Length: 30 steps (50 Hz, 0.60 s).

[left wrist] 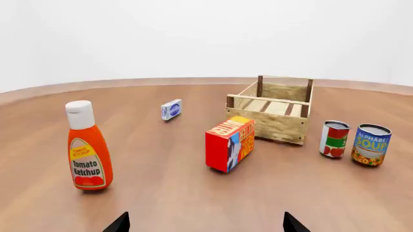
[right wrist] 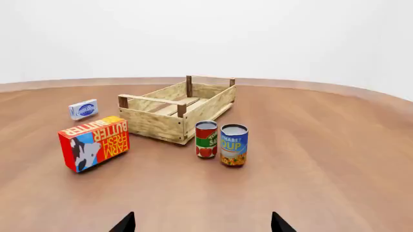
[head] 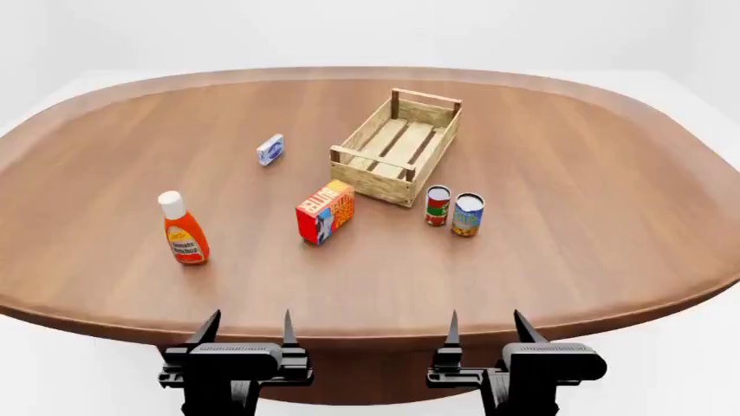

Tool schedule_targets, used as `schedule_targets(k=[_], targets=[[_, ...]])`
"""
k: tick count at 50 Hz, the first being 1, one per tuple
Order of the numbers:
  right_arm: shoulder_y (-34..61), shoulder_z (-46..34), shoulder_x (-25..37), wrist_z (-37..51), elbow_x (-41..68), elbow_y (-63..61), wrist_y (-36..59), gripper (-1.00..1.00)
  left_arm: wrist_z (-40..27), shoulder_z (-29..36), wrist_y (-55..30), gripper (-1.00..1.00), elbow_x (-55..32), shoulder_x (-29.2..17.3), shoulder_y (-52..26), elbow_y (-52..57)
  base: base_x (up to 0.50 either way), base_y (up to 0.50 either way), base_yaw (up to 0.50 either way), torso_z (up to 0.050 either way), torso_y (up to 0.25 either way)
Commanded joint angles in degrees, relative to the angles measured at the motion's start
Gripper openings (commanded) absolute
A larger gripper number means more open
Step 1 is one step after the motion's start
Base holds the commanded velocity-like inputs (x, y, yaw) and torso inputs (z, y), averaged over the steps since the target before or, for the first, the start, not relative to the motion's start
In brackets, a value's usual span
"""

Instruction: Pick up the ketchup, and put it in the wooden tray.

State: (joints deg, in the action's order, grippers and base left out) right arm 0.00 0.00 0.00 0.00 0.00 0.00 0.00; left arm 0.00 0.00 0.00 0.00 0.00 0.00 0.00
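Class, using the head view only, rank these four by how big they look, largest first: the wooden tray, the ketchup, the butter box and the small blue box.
1. Wooden tray
2. Ketchup and butter box: too alike to rank; the ketchup is taller, the box wider, and both sit nearer the camera than the tray.
3. Small blue box, though it lies farther back.

Both grippers are black, the left gripper (head: 246, 328) and right gripper (head: 483, 326), blocky, with thin pointed fingers (head: 288, 327).

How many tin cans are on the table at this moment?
2. The red-labelled can stands just in front of the wooden tray, and the alphabet soup can stands close beside it on its right in the head view. None looks hidden.
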Motion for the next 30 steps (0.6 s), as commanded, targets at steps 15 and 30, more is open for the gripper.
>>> schedule_targets(k=[15, 30], targets=[[3.2, -5.3, 3.0, 5.6, -1.1, 1.2, 2.9, 1.00, -2.9, 3.4, 0.4, 1.00, -3.2, -3.2, -0.3, -0.9, 0.00, 0.00, 0.00, 0.000, 0.000], [7.0, -7.4, 4.9, 5.5, -0.5, 1.7, 5.1, 1.00, -4.4, 3.7, -1.0, 1.00, -5.6, -4.4, -2.6, -1.0, 0.00, -0.39, 0.00, 0.000, 0.000]])
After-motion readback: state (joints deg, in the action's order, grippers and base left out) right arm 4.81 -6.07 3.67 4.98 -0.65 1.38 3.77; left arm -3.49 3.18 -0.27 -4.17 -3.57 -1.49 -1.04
